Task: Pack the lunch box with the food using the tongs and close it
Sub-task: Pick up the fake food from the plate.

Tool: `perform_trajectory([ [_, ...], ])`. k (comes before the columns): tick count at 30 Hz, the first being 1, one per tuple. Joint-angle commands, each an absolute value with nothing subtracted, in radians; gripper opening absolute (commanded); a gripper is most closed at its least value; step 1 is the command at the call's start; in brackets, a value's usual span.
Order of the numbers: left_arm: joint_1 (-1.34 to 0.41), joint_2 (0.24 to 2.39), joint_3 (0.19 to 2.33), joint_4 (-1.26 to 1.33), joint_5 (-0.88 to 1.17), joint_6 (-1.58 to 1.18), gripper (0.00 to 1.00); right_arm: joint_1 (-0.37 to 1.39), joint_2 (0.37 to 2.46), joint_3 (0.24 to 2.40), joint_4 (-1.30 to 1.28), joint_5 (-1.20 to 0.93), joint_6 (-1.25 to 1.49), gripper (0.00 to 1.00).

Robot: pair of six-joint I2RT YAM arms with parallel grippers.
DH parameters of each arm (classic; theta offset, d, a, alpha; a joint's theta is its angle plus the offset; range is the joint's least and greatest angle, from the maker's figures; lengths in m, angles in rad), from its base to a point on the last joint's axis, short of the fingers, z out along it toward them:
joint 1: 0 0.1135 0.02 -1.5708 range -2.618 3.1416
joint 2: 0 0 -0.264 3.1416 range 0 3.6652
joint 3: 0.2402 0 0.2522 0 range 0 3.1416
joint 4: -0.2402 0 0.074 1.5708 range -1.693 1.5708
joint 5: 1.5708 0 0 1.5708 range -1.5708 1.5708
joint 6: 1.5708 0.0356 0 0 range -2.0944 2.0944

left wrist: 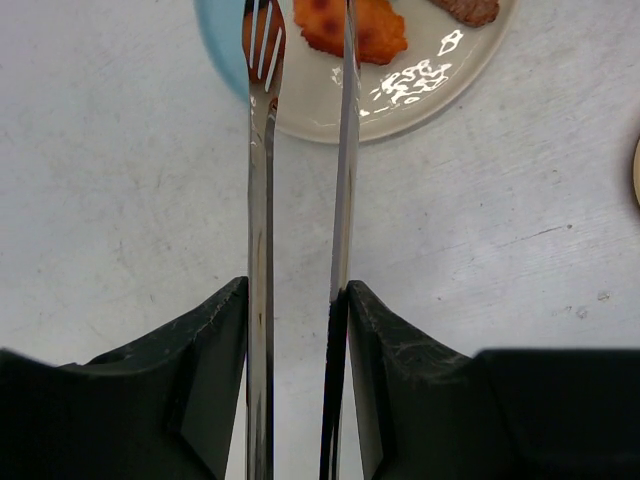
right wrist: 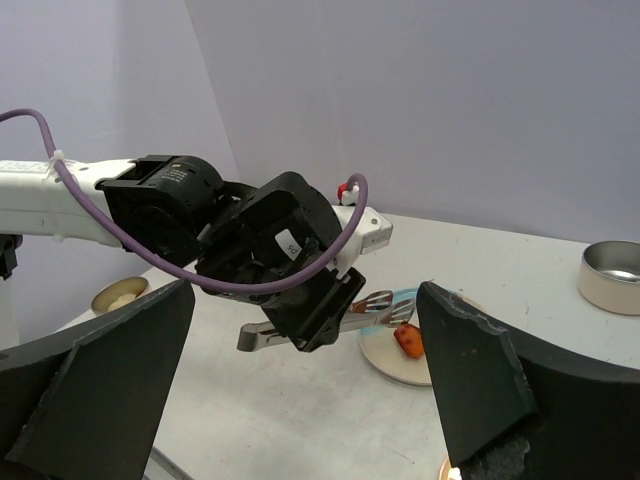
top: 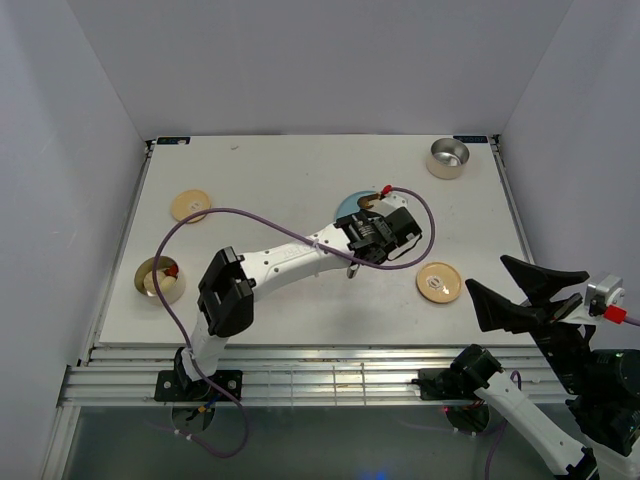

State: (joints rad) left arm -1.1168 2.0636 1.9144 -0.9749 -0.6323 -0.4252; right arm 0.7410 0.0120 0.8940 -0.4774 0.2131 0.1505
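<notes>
The left tool (left wrist: 297, 300) is pinching the silver tongs (left wrist: 259, 200) by their two arms, just short of the plate's (left wrist: 430, 90) near rim. The tongs' tips reach over the plate, and one arm crosses above the orange-red piece (left wrist: 375, 30) lying on it. The brown sausage (left wrist: 470, 8) also rests on the plate, just beside that piece. The right tool (top: 488, 273) hangs well apart from the plate, past the table's (top: 300, 170) near right edge, with its fingers spread wide and nothing between them.

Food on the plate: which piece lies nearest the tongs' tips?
The orange-red piece, right at the tongs' tips; the brown sausage lies farther right, clear of them.
</notes>
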Motion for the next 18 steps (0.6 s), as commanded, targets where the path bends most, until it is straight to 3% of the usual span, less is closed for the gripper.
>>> perform_trajectory([
  [1,-1.121,1.971,1.887,-0.985,-0.689,-0.546,0.52,0.746,-0.055,0.933,-0.471,0.199,0.16,0.98],
  [18,-1.104,2.056,1.933,-1.002,-0.587,-0.634,0.52,0.746,-0.064,0.962,-0.5,0.19,0.17,0.98],
])
